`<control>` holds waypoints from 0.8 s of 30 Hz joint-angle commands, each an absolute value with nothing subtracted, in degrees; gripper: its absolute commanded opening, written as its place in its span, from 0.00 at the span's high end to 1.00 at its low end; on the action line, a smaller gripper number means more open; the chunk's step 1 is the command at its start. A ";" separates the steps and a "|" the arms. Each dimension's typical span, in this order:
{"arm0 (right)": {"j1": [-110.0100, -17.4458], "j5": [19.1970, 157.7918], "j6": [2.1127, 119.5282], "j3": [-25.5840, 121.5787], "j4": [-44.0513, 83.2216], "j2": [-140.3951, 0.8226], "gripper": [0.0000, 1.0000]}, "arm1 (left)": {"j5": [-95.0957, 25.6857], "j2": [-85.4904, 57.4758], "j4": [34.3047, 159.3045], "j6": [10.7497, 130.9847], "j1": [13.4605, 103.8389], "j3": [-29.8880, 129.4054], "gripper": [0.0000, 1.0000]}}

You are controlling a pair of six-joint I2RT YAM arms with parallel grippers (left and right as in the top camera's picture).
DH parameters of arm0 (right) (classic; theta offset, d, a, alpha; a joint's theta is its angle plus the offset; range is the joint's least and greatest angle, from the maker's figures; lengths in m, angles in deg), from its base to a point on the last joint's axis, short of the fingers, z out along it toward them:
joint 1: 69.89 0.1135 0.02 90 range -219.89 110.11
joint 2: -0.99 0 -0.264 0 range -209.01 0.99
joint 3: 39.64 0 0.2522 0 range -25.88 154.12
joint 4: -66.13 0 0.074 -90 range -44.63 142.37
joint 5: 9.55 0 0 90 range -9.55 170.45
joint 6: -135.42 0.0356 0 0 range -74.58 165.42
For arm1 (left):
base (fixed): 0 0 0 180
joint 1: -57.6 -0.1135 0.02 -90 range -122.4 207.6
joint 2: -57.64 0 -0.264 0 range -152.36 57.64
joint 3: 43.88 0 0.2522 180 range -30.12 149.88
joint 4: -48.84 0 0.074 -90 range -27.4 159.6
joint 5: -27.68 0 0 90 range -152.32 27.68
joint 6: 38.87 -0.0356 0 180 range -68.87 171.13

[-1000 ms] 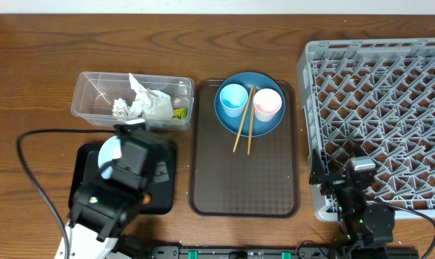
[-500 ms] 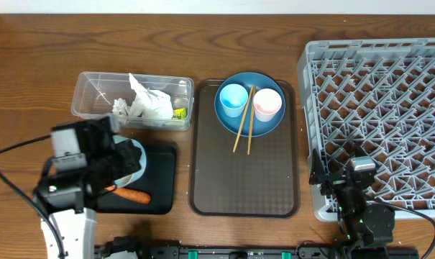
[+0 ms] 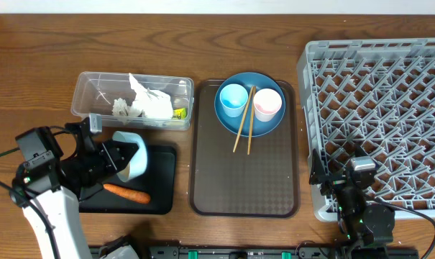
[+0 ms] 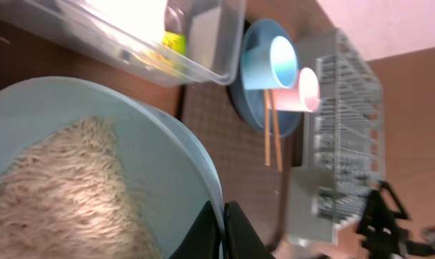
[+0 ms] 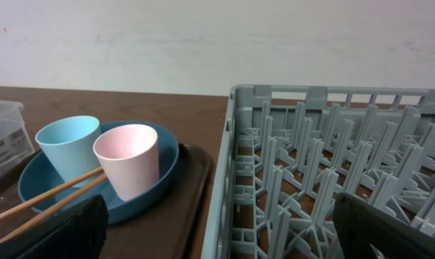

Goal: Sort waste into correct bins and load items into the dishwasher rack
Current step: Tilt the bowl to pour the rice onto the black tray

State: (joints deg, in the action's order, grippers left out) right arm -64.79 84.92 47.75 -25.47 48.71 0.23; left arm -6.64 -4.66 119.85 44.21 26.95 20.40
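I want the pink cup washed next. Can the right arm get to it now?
Probably yes. The right gripper is open and empty, and the pinkish-white cup stands upright on the dark blue plate with nothing over it. The blue cup and the wooden chopsticks are close beside it.

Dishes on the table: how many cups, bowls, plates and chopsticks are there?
Cups: 2, blue cup and pink cup
Bowl: 1
Plate: 1
Chopsticks: 2
Total: 6
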 commanded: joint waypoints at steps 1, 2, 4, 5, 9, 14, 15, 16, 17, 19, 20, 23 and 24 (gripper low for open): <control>-64.24 84.94 47.51 -25.56 48.47 0.23 0.01 | 2.23 -6.59 120.68 37.61 24.45 20.06 0.94; -64.24 84.94 47.51 -25.56 48.47 0.23 0.01 | 2.74 -7.16 120.68 37.59 23.69 20.06 0.94; -64.24 84.94 47.49 -25.56 48.47 0.23 0.01 | 3.63 -8.07 120.75 36.67 22.09 20.06 0.94; -64.24 84.94 47.51 -25.56 48.47 0.23 0.01 | 4.48 -8.36 121.03 35.38 21.37 20.01 0.94; -64.24 84.94 47.51 -25.56 48.47 0.23 0.01 | 6.25 -8.71 123.87 30.68 18.40 19.95 0.94; -64.24 84.94 47.51 -25.56 48.47 0.23 0.01 | 6.28 -8.71 126.74 26.95 14.64 19.66 0.94; -64.24 84.94 47.49 -25.56 48.47 0.23 0.01 | 6.30 -8.71 126.80 26.71 13.83 19.49 0.94; -64.24 84.94 47.49 -25.56 48.47 0.23 0.01 | 6.58 -8.71 126.69 26.64 12.94 19.16 0.94; -64.24 84.94 47.51 -25.56 48.47 0.23 0.01 | 7.48 -8.71 126.65 26.16 12.15 18.77 0.93; -64.24 84.94 47.51 -25.56 48.47 0.23 0.01 | 9.16 -8.73 126.41 25.63 10.42 17.67 0.94; -64.24 84.94 47.51 -25.56 48.47 0.23 0.01 | 9.56 -8.73 126.21 25.61 9.46 16.93 0.94; -64.24 84.94 47.51 -25.56 48.47 0.23 0.01 | 10.74 -8.82 125.14 25.22 7.62 14.68 0.93; -64.24 84.94 47.51 -25.56 48.47 0.23 0.01 | 11.02 -8.97 124.55 25.22 7.21 13.72 0.93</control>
State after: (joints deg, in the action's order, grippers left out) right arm -64.79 84.92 47.75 -25.47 48.69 0.23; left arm 7.28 -8.71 125.05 27.80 8.52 15.64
